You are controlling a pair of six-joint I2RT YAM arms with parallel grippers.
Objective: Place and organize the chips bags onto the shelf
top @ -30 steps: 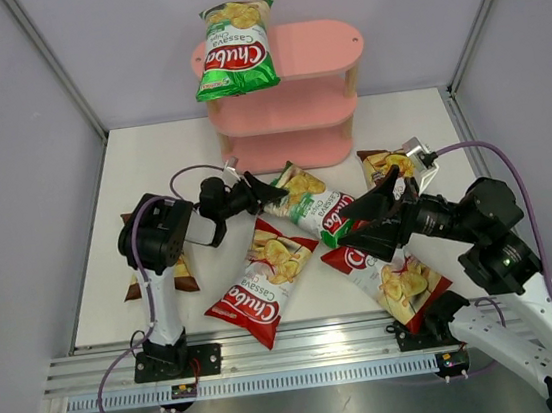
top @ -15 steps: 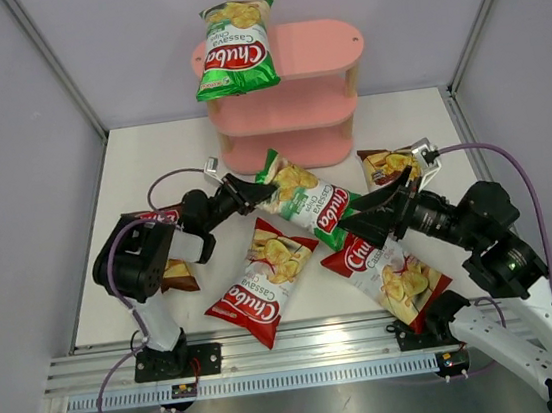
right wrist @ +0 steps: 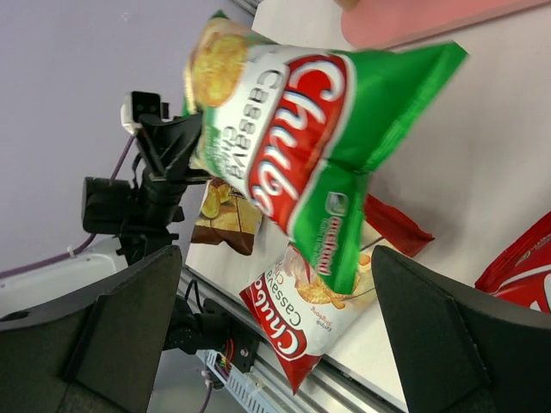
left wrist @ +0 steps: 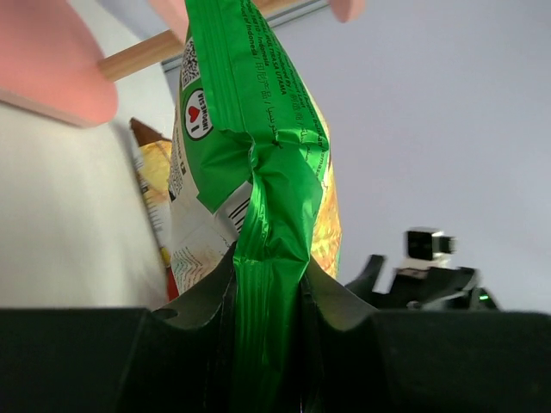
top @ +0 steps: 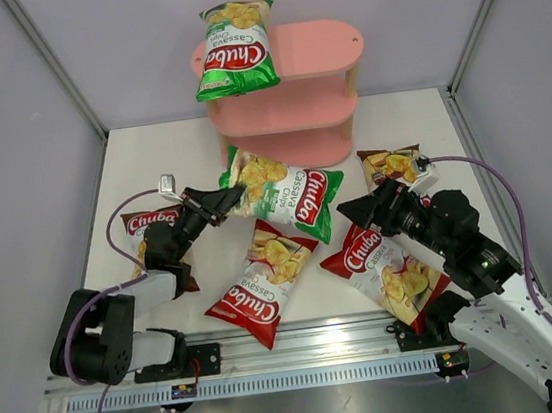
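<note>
Wrist view shows left claw (left wrist: 267, 297) pinching green bag (left wrist: 258, 146).

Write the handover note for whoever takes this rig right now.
Left pincer: shut on the second green bag, held up before the shelf.
Right pincer: open, empty, by the right red bag.
Done: first green bag on the top tier, overhanging its front.
To do: shelve the held bag; on the table wait the right red bag, middle red bag, left brown bag, right brown bag.
</note>
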